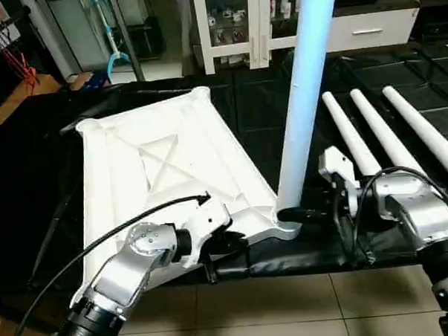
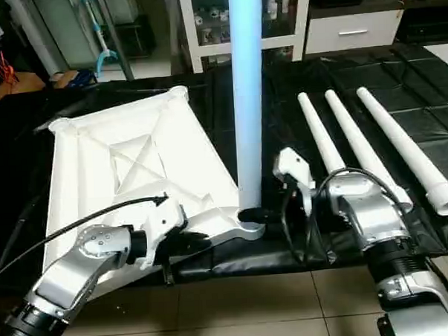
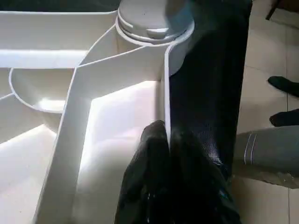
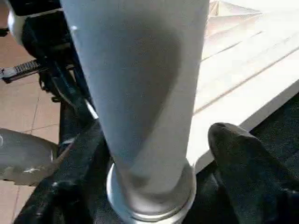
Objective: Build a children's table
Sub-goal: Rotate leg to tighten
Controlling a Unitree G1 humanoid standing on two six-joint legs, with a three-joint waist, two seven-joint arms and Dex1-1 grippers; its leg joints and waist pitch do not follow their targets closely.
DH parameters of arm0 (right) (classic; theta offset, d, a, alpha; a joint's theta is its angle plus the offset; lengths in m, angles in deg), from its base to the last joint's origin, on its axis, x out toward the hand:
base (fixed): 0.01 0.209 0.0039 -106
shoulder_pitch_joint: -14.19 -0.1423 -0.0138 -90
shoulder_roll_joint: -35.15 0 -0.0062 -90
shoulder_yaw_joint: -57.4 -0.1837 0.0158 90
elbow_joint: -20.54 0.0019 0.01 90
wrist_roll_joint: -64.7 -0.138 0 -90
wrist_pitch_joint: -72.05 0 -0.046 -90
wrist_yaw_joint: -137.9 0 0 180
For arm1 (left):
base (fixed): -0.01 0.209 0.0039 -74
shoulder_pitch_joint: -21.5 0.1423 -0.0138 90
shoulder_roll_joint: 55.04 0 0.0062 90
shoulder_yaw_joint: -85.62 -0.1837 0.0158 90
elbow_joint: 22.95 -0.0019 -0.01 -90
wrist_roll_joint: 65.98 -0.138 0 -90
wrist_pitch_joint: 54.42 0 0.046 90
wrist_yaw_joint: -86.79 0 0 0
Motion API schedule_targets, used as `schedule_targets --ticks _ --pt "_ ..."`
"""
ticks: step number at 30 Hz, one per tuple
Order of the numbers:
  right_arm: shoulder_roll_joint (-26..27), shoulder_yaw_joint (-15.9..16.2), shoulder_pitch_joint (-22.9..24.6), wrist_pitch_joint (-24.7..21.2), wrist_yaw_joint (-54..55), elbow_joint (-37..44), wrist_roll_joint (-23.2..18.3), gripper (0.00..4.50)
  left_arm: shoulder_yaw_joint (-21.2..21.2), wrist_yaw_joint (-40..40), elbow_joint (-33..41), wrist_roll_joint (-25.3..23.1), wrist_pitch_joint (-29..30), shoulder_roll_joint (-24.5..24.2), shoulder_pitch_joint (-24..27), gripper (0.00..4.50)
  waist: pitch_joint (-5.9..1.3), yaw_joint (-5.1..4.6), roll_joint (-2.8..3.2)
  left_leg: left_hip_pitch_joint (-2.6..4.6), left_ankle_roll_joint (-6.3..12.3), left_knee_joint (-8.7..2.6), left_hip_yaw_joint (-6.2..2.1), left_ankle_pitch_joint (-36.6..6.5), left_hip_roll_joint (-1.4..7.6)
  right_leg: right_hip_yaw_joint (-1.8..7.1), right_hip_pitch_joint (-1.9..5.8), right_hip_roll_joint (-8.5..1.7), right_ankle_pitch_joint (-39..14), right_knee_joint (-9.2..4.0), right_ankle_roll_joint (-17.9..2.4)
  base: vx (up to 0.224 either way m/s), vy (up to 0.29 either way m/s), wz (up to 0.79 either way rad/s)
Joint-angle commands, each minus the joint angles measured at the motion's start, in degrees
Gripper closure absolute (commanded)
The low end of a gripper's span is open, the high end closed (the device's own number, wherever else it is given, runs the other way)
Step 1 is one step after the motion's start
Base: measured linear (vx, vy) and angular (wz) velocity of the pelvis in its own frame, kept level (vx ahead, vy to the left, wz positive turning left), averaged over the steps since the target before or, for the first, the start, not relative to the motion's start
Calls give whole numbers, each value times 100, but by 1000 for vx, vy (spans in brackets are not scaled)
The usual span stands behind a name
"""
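One upright leg (image 1: 304,97) stands between the right end effector (image 4: 154,186) fingers

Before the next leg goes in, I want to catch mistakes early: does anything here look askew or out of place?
Nothing stands out. The tabletop lies ribbed side up on the black cover, one leg stands upright in its near corner socket, and three spare legs lie side by side to the right. The right gripper straddles the leg's base; the left gripper pinches the tabletop's edge rib.
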Motion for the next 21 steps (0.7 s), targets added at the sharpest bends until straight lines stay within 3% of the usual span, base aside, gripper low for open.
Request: schedule_targets --ticks 1,13,21 --pt "-145 -100 17 -45 64 -114 26 142 -130 -209 -31 -35 127 -190 120 450 -365 12 -136 49 599 -507 -102 -1115 242 111 250 -110 -1341 -373 -1276 0 0 0" --pt "-102 -47 32 -159 -85 -168 -9 237 -169 -196 -10 -38 131 -147 107 450 -366 11 -134 46 618 -508 -105 -1100 248 102 247 -104 -1412 -376 -1270 0 0 0" --pt "268 -164 12 24 704 -620 128 254 -131 115 -155 -107 -44 130 30 450 -333 -36 -122 54 454 -537 -101 -1472 235 104 214 -106 -1859 -434 -1160 0 0 0"
